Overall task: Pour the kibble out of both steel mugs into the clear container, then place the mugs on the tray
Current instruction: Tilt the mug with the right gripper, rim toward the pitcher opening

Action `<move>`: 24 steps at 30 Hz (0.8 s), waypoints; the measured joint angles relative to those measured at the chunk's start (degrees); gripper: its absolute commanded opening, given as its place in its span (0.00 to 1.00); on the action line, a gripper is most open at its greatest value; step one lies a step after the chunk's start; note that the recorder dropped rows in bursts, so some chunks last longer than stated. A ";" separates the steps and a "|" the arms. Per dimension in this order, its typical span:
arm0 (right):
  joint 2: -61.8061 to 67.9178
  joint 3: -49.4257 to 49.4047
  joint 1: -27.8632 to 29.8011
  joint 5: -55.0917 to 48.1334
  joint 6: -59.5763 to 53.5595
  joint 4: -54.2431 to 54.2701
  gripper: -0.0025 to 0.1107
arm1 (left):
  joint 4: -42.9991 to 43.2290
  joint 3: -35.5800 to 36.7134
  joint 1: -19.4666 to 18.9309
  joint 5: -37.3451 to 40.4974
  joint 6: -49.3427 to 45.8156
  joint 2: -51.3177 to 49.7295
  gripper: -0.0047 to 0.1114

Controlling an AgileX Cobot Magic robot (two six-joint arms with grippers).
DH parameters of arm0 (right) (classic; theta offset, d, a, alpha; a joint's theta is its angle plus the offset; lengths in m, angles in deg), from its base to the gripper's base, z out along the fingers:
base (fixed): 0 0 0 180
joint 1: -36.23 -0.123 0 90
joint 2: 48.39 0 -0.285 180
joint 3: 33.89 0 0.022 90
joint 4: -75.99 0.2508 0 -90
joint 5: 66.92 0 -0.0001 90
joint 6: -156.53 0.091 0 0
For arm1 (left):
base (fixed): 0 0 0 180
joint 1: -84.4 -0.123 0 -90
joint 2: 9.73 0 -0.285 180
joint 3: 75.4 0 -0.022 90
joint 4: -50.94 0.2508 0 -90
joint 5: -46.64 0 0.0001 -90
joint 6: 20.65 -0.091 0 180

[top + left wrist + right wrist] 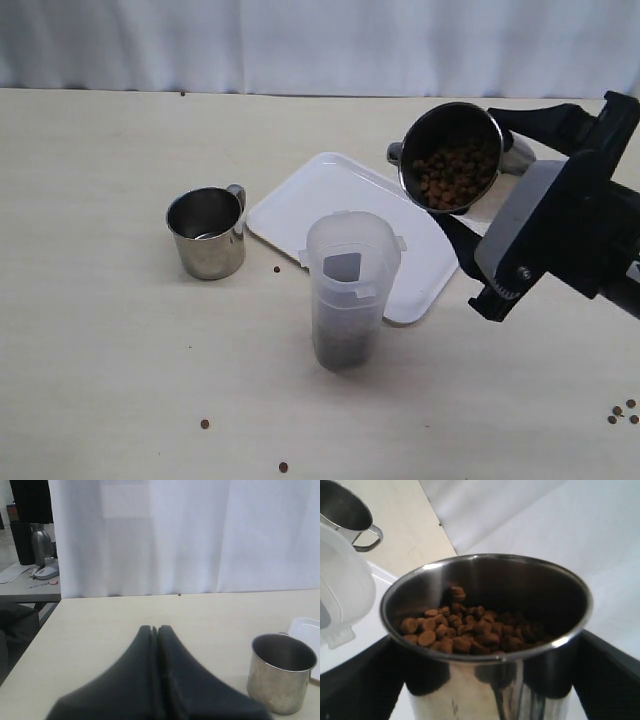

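**Kibble Mug Held Aloft**

Nearest, the clear container (350,285) is seen part-filled on the counter (100,350). Behind it, an empty steel mug (206,233) is set beside the tray (320,200). Above, a tilted mug (455,128) of kibble (465,630) is clamped in the right fingers (355,685). The left fingers (135,680) are pressed together.

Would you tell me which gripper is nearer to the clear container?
Right. The right gripper holds a kibble-filled mug near the clear container; the left gripper sits shut, outside the exterior view.
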 measured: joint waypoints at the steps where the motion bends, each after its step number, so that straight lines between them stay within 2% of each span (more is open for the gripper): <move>1: -0.15 0.00 0.00 -0.11 0.00 -0.66 0.06 | 0.00 0.00 0.00 0.00 0.00 0.00 0.04; 13: -0.39 0.00 0.00 -1.57 8.23 -6.56 0.06 | 0.00 0.00 0.00 0.00 0.00 0.00 0.04; 18: -0.39 0.00 0.00 0.26 8.03 -11.81 0.06 | 0.00 0.00 0.00 0.00 0.00 0.00 0.04; 24: -0.39 0.00 0.00 0.64 1.12 -13.08 0.06 | 0.00 0.00 0.00 0.00 0.00 0.00 0.04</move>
